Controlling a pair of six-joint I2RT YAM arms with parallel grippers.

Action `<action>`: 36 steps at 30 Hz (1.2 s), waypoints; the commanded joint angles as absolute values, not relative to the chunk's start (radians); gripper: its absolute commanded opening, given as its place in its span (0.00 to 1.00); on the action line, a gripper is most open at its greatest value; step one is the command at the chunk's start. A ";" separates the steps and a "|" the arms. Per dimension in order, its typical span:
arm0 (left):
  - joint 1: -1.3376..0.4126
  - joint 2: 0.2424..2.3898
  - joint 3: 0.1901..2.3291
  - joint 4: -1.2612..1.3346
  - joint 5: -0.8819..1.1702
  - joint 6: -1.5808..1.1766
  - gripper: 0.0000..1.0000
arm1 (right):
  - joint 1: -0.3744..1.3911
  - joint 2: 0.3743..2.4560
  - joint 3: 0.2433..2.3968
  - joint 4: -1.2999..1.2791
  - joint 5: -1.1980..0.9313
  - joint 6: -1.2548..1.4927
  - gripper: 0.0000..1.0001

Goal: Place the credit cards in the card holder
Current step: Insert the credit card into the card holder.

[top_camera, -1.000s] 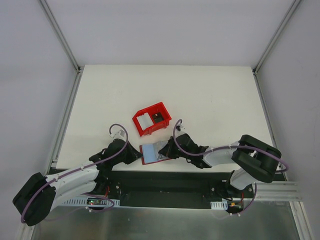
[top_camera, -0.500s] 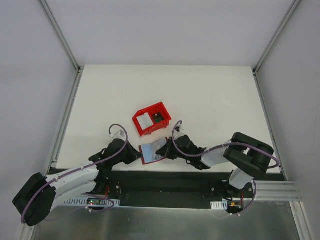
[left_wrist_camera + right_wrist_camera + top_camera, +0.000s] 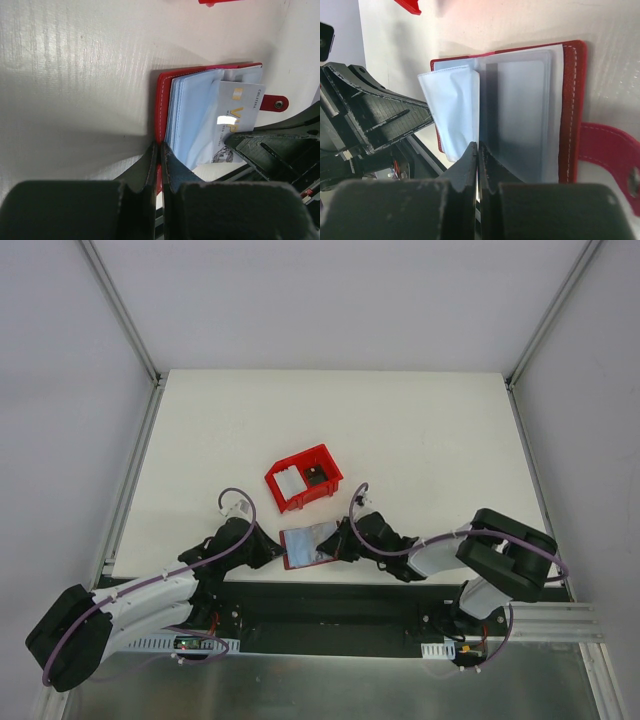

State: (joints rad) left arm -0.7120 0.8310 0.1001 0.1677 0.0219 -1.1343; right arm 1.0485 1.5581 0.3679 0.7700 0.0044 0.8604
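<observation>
The red card holder [image 3: 306, 545] lies open at the near edge of the tabletop [image 3: 420, 440], the left fingers [image 3: 142, 172] pinched shut on its cover, while the right fingers [image 3: 464, 167], shut tight on a pale credit card [image 3: 239, 107], have pushed in closer, so the card looks partly in.

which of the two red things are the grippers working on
The card holder, the flat open wallet at the table's near edge; the red bin stands farther back, untouched.

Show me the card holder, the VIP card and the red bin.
card holder [image 3: 161, 107], left wrist view, red spine edge.
VIP card [image 3: 242, 107], left wrist view, printed face.
red bin [image 3: 294, 461], top view, outer wall.
</observation>
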 commanded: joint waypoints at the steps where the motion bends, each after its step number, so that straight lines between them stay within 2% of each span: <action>1: -0.707 0.856 0.100 0.158 0.006 -1.121 0.00 | 1.051 1.623 0.419 0.735 -0.096 0.834 0.00; 11: -0.707 0.861 0.101 0.161 0.006 -1.112 0.00 | 1.051 1.698 0.479 0.788 -0.184 0.830 0.02; 15: -0.707 0.856 0.101 0.161 0.006 -1.112 0.00 | 1.043 1.671 0.485 0.735 -0.164 0.795 0.13; 18: -0.706 0.854 0.103 0.163 0.006 -1.106 0.00 | 1.037 1.612 0.517 0.574 -0.105 0.730 0.31; 21: -0.707 0.851 0.106 0.163 0.006 -1.101 0.00 | 1.037 1.559 0.581 0.378 -0.043 0.657 0.37; 28: -0.706 0.844 0.123 0.161 0.008 -1.074 0.00 | 1.046 1.580 0.682 0.197 -0.006 0.585 0.44; 36: -0.706 0.848 0.137 0.161 0.012 -1.058 0.00 | 1.075 1.603 0.782 0.078 0.061 0.522 0.45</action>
